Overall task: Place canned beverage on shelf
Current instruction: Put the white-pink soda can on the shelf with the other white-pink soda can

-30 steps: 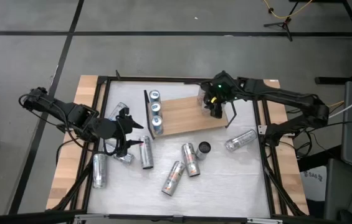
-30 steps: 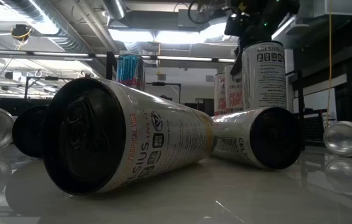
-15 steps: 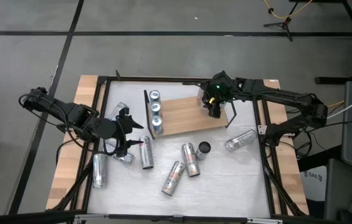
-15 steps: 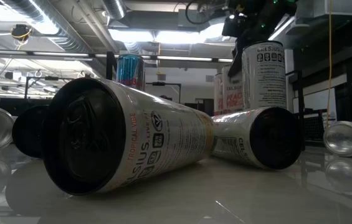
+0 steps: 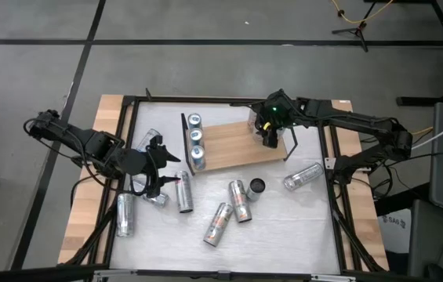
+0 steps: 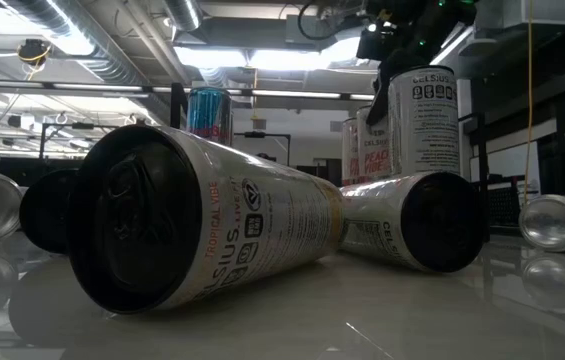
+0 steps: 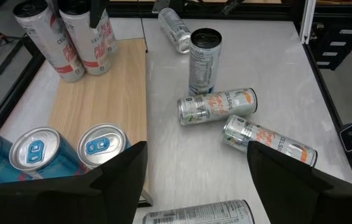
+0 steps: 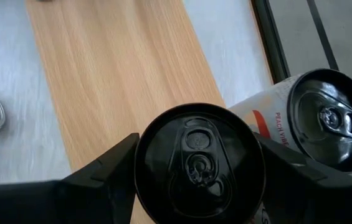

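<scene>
Right end effector (image 8: 197, 180) clamped on black-topped can (image 8: 199, 163) over shelf (image 8: 119, 74); left end effector (image 7: 194, 180) apart, empty

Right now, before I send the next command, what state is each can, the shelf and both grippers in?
shelf: flat on the table, partly filled.
blue cans: three, upright at the shelf's left end.
black-topped can: upright on the shelf, gripped.
neighbour can: upright on the shelf.
dark-topped can: upright on the table.
loose cans: lying on the table.
right gripper: shut on the black-topped can.
left gripper: open, empty.
</scene>
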Controlling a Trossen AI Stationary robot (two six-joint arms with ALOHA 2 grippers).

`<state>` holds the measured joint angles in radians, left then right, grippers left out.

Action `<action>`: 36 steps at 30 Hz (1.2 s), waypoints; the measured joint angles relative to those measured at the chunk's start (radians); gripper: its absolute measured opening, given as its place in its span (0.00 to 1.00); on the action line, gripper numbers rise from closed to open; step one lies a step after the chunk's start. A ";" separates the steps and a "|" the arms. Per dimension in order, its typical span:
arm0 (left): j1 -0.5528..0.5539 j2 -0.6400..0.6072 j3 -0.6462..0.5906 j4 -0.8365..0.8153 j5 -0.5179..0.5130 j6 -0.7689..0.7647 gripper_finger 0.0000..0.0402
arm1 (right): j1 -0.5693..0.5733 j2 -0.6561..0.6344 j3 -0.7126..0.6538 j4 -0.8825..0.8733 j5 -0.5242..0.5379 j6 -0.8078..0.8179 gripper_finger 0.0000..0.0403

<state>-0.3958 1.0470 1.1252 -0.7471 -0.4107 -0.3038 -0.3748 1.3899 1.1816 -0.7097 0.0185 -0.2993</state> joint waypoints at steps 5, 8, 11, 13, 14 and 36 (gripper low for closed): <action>0.000 0.000 0.000 0.000 0.000 0.000 0.67 | 0.001 0.000 0.000 -0.001 -0.001 0.000 0.63; 0.000 0.000 0.000 0.000 0.000 0.000 0.67 | 0.001 0.000 0.000 -0.001 -0.002 0.001 0.66; 0.000 0.000 0.000 0.000 0.000 0.000 0.67 | 0.001 0.000 -0.001 -0.005 -0.002 0.002 0.72; 0.000 0.000 0.000 0.000 0.000 0.000 0.67 | 0.001 0.001 -0.002 -0.007 -0.001 0.002 0.77; 0.000 0.000 0.000 0.000 0.000 0.000 0.67 | 0.001 0.002 -0.002 -0.008 -0.001 0.002 0.79; 0.000 0.000 0.000 0.000 0.000 0.000 0.67 | 0.002 -0.007 0.089 -0.112 -0.014 0.006 0.87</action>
<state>-0.3959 1.0473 1.1252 -0.7470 -0.4107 -0.3040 -0.3733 1.3830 1.2708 -0.8217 0.0050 -0.2935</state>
